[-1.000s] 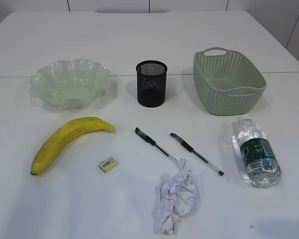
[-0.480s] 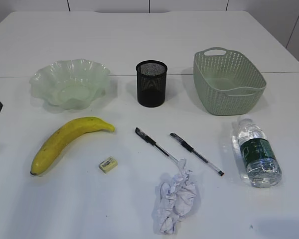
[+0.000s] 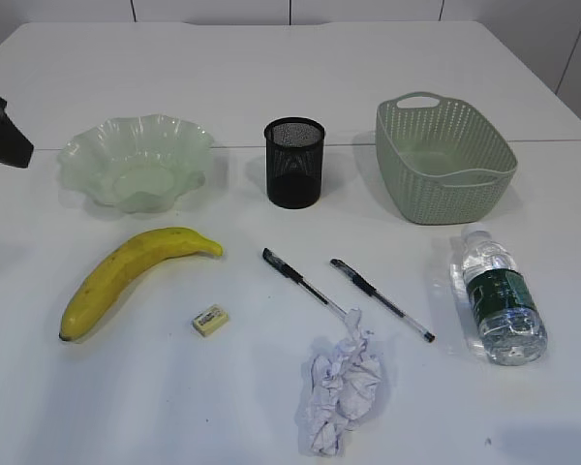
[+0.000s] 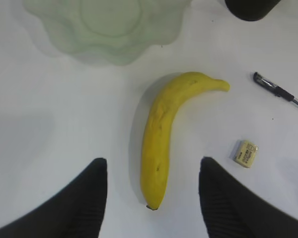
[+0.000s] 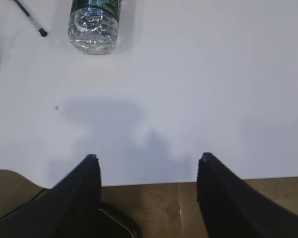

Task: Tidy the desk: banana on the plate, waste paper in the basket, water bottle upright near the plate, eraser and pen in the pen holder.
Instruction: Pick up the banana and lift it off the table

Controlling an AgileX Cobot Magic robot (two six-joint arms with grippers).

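The left gripper [image 4: 151, 198] is hovering above the table [image 3: 126, 407] with its jaws spread apart and nothing between them; the lower end of the banana [image 4: 164, 139] is lying on the table in line with the gap. The right gripper [image 5: 146, 193] is hanging over the table's front edge, jaws likewise spread and holding nothing.

The plate [image 3: 137, 163] is sitting near the rear left corner, the pen holder [image 3: 294, 162] at the rear centre, and the basket [image 3: 443, 160] toward the rear right corner. The eraser [image 3: 209, 319] is lying just right of the banana's lower end. Two pens [image 3: 302, 282] [image 3: 380, 299] are lying side by side at the centre, with the crumpled paper [image 3: 342, 392] near the front edge. The bottle [image 3: 500, 300] is lying on its side near the right edge.
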